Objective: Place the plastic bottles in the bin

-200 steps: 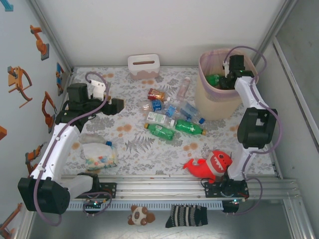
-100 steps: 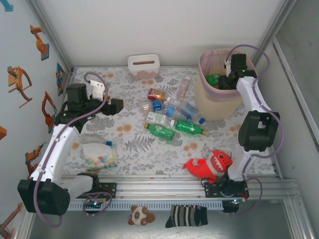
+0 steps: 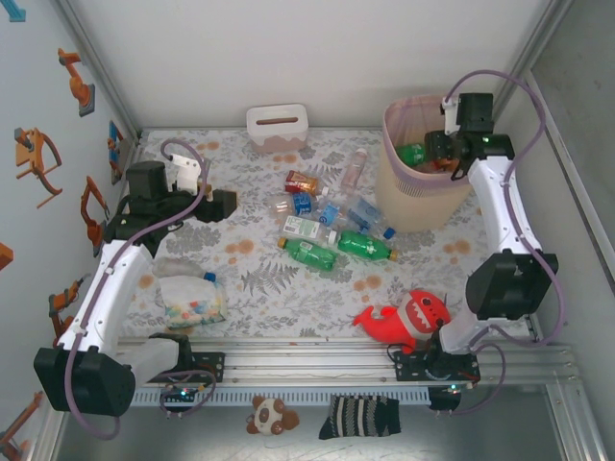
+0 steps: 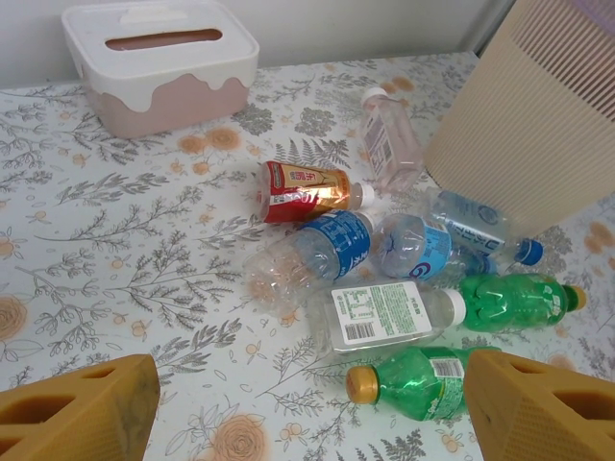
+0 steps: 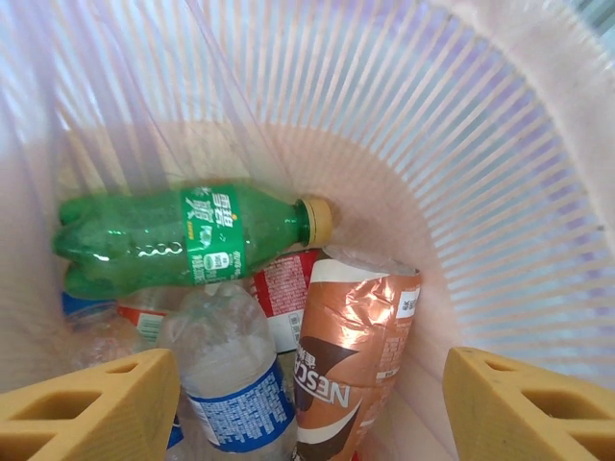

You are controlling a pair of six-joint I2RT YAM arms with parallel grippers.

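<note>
The right gripper hangs empty, fingers spread wide, over the bin at the top view's upper right, placed so that anything let go falls inside. Below it a green bottle lies crosswise, its cap toward frame right. The left gripper, likewise spread, faces the loose bottles mid-frame.

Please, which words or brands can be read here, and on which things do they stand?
"NESC", rest hidden: on the copper-brown bottle in the bin.
White characters on the green bottle near it: too blurred to read.
Print on the white-label bottle on the table: too small to read.
</note>
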